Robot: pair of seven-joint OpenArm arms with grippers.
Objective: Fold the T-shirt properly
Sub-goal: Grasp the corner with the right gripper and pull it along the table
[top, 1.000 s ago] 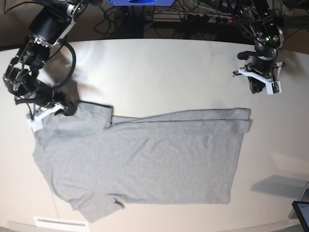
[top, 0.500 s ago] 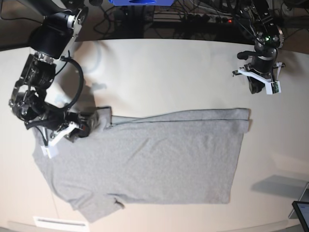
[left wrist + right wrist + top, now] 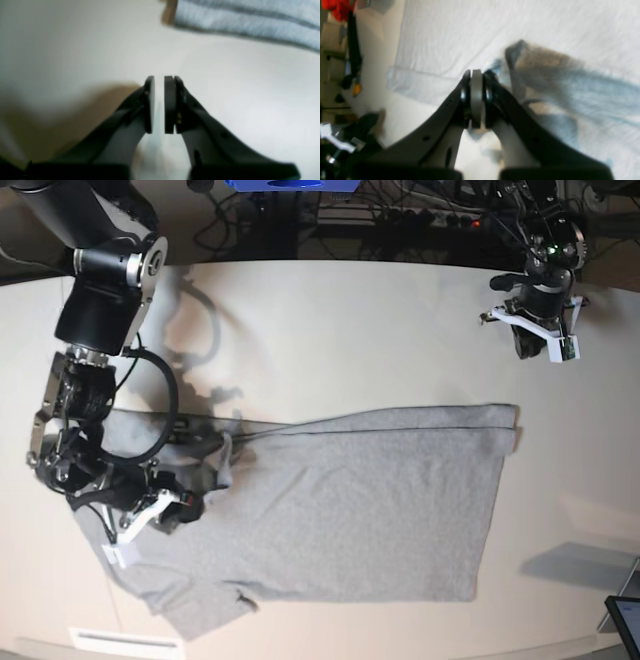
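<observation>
Dragged inward over the T-shirt [image 3: 340, 510], the right claw [image 3: 180, 505] stays clamped on its sleeve; beyond the shirt's hem the left claw [image 3: 533, 345] hovers over bare desk [image 3: 350, 330], pads slightly apart.

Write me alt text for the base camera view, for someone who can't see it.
A grey T-shirt lies on a white table while the right pincer, shut on the sleeve, drags it over the shirt's body. The left pincer hangs apart above bare table, holding nothing.
</observation>
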